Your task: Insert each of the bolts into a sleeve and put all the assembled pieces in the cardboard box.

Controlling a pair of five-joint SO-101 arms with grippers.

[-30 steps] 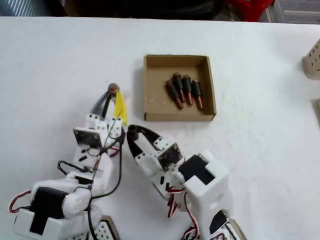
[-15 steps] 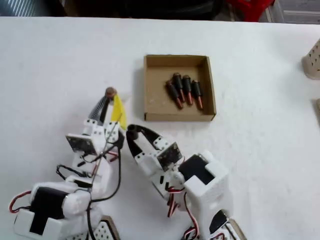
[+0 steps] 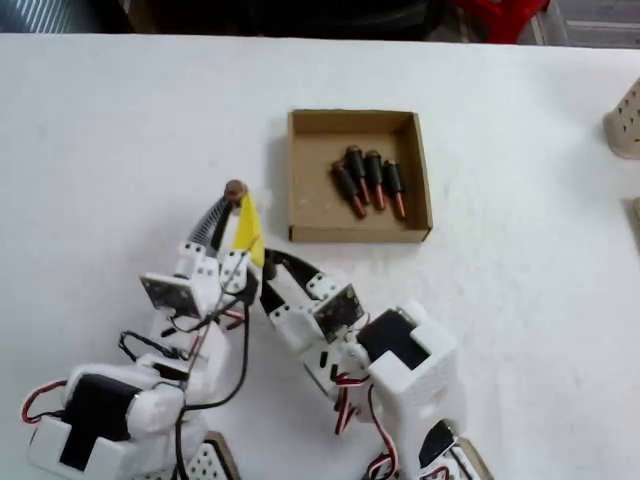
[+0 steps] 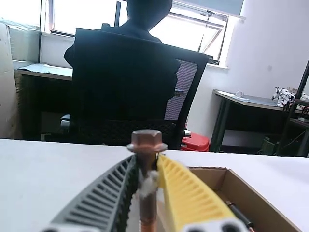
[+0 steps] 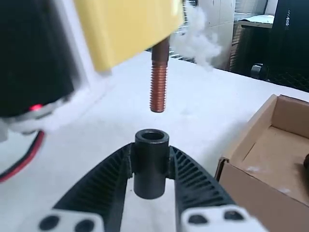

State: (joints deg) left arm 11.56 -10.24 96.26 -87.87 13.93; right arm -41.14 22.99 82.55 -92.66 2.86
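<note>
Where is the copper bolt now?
The bolt hangs upright in the left gripper, just above the sleeve held by the right gripper, near the cardboard box.

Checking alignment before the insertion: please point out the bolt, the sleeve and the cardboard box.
bolt [image 5: 158, 89], right wrist view, threaded shank.
sleeve [image 5: 151, 166], right wrist view, outer wall.
cardboard box [image 3: 312, 180], high view, bare floor.

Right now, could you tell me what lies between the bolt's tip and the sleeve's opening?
Nothing: in the right wrist view the stretch from bolt to sleeve is bare, with the tip above the opening.
</note>
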